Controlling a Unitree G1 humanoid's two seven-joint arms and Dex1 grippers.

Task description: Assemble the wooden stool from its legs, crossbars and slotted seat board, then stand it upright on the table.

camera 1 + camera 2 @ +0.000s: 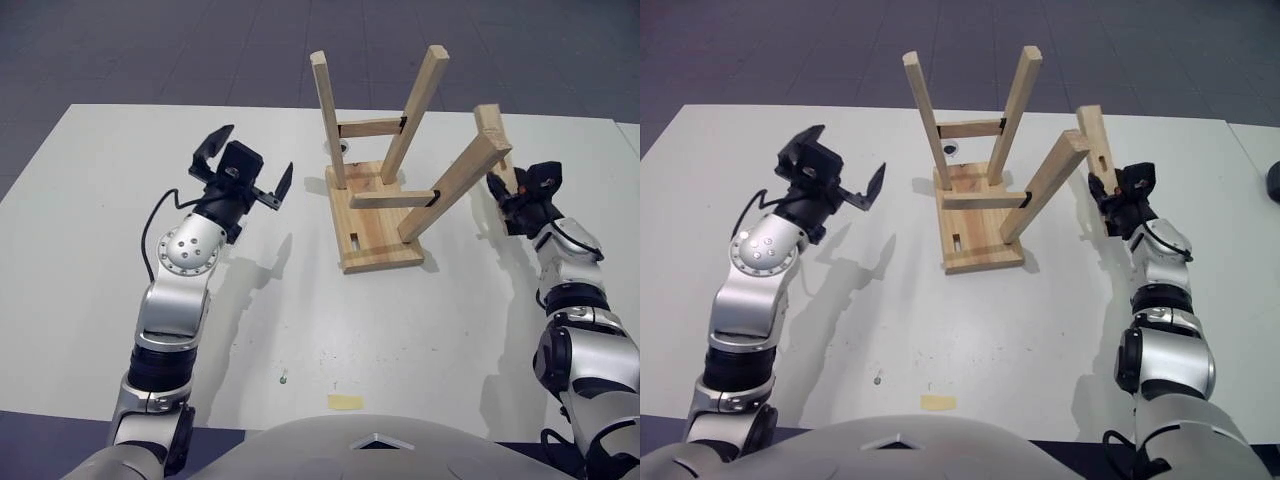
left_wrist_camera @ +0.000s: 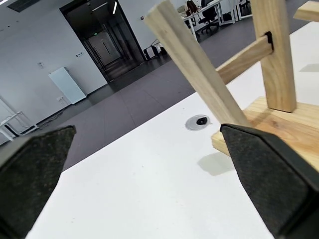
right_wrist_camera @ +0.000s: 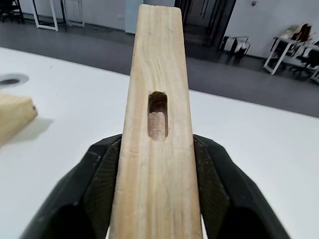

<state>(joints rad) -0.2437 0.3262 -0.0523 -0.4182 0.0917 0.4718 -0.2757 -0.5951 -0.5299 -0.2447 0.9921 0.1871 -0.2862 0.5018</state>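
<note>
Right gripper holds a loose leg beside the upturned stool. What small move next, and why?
Probably lift the leg in the right gripper up and away from the stool: three legs already stand on it, and the left gripper hangs open.

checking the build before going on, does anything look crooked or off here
Yes. The front leg on the seat board leans far out toward the right hand, while the back left leg stands nearly upright. The front leg's top ends beside the loose leg clamped in that hand.
</note>
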